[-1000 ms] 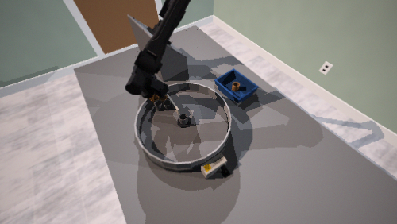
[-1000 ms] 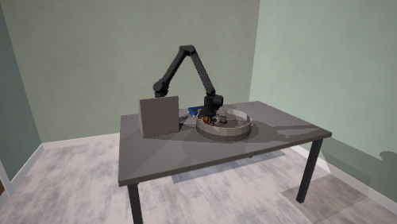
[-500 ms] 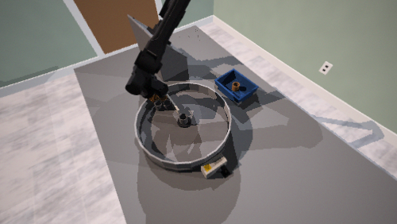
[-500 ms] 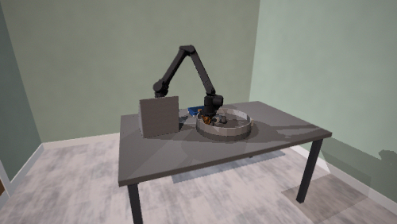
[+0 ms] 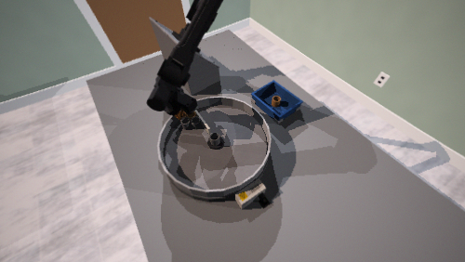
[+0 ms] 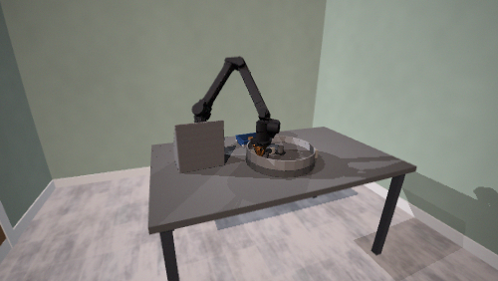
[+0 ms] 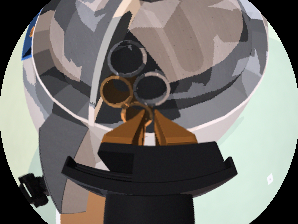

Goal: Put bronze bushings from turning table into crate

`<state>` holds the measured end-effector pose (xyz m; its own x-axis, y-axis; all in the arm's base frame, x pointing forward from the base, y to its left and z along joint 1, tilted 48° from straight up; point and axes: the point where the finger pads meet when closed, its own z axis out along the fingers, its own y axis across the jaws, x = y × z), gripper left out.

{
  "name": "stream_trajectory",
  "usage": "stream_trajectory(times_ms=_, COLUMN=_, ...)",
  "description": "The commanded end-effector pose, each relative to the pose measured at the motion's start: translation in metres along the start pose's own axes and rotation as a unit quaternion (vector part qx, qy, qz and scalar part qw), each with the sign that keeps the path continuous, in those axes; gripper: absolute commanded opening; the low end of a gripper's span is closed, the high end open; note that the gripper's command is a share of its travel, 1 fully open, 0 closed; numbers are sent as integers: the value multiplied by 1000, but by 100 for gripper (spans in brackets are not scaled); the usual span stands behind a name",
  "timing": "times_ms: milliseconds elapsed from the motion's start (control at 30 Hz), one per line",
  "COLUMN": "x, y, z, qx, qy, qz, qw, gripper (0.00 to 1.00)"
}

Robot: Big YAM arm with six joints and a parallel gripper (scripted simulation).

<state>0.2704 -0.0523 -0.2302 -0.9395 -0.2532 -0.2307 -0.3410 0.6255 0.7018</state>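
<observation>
One round bronze bushing (image 7: 102,90) sits by two grey steel ones on the round, grey-walled turning table (image 5: 214,192) (image 6: 281,166) (image 7: 259,90), and another bronze bushing (image 7: 124,114) is right at the tool (image 5: 187,117) (image 6: 259,153) (image 7: 150,112). Tool's nearly closed, can't tell if it's pinching that rim. A third (image 5: 276,102) is in the blue rectangular crate (image 5: 287,111) (image 6: 242,140) (image 7: 29,50).

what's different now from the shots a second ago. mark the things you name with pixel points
Nothing visibly changed. The arm and gripper (image 7: 150,120) stay over the near-wall part of the turning table (image 5: 214,191) (image 6: 284,168), one bronze bushing (image 5: 275,100) is still in the blue crate (image 5: 291,111), and the white block (image 5: 250,195) outside the ring has not moved. Whether the fingers shifted is too small to tell.
</observation>
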Motion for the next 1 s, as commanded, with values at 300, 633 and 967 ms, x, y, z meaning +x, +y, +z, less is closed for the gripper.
stream_trajectory(times_ms=300, x=-7, y=-9, z=-10, qx=10, qy=-12, qz=2, qw=1000, gripper=0)
stream_trajectory(times_ms=633, x=-7, y=-9, z=-10, qx=10, qy=-12, qz=2, qw=1000, gripper=0)
stream_trajectory(times_ms=967, x=-7, y=-9, z=-10, qx=10, qy=-12, qz=2, qw=1000, gripper=0)
